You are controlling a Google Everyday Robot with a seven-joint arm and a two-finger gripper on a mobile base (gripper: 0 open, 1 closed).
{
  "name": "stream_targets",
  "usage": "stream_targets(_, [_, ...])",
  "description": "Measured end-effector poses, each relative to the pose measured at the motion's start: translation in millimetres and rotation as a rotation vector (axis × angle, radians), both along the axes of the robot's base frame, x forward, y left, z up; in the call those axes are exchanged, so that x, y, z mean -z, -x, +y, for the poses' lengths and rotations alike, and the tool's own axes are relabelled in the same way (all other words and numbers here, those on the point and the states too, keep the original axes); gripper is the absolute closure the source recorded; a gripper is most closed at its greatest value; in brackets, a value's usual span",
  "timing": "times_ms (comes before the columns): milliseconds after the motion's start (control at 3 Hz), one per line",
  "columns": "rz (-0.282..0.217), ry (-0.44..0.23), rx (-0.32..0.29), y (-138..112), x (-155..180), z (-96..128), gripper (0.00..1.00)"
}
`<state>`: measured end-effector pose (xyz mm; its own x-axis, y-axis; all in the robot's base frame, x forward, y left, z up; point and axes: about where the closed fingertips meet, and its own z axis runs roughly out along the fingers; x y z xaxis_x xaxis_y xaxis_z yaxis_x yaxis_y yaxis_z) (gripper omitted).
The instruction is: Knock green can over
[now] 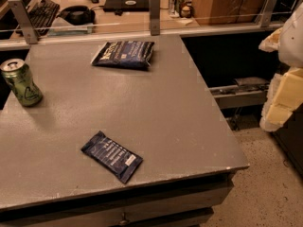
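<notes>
We are seeing the green can (21,82) standing far left of our gripper (283,92), whose grip we are not making out.

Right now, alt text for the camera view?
A green can stands upright at the left edge of a grey table; the robot's hand hangs far right, off it. Dark blue far packet and near packet lie flat.

Pale yellow claw (282,96) at far right edge, white arm (294,37) above, cropped
</notes>
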<state>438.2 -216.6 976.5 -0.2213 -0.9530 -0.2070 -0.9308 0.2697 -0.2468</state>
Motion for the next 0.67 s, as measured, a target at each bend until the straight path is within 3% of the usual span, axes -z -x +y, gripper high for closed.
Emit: stream_targets(667, [-0.010,-0.013,-0.003,-3.0,-0.8,4.4,0.00])
